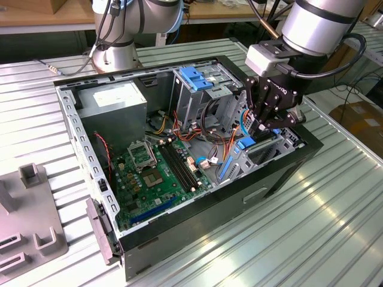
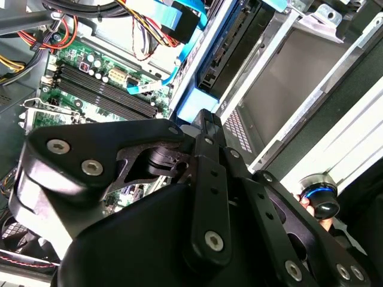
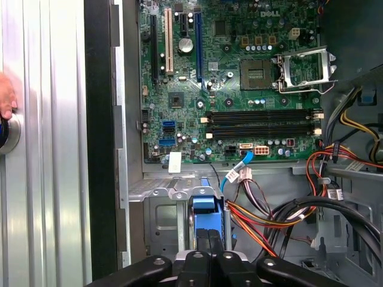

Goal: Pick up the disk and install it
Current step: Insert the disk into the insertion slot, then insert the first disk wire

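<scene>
- The gripper (image 1: 254, 133) hangs over the drive cage at the corner of the computer case (image 1: 239, 203) on the exterior view's right. In the first wrist view its fingers are together, tips against the blue end of the disk.
- The disk (image 3: 207, 214) stands edge-on in the cage slot just beyond the fingertips, with metal cage walls close on both sides.
- At the exterior view's far left, a grey fixture block (image 1: 30, 221) lies on the ribbed table (image 1: 311, 239), apart from the case.
- Inside the case, from left to right, are a grey power supply (image 1: 114, 101) with a white sticker and a green motherboard (image 1: 155, 173). A red, yellow and orange cable bundle (image 3: 260, 216) runs just beside the disk's slot.
- A bare blue bracket (image 1: 196, 78) tops the farther cage.
- A person's hand (image 3: 5, 95) is at a round knob (image 3: 6, 134) outside the case wall.
</scene>
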`<state>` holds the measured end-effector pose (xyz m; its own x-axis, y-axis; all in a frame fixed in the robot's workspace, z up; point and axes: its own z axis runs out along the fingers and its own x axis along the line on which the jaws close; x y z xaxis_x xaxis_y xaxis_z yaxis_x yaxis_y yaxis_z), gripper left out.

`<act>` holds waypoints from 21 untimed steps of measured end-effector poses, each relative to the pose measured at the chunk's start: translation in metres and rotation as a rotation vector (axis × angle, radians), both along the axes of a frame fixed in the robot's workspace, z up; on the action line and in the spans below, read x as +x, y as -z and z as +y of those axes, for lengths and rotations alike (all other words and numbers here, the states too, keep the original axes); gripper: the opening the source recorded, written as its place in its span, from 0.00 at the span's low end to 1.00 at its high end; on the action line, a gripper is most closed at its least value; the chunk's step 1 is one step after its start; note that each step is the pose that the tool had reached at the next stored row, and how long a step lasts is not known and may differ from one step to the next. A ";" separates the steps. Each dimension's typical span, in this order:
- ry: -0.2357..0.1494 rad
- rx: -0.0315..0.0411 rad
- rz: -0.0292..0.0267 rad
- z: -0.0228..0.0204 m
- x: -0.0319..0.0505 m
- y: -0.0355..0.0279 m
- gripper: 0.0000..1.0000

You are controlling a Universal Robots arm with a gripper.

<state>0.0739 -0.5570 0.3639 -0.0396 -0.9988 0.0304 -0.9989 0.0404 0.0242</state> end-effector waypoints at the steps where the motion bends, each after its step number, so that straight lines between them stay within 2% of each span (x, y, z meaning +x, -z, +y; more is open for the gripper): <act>1: 0.000 -0.0003 0.0000 0.0000 0.0000 0.0000 0.10; 9: 0.000 -0.0005 0.0000 0.0000 0.0000 0.0000 0.10; 12: 0.000 -0.0005 -0.0001 0.0000 0.0024 0.0000 0.10; 19: 0.000 -0.0005 0.0000 0.0000 0.0154 0.0001 0.10; 21: 0.000 -0.0006 0.0000 0.0000 0.0216 0.0002 0.10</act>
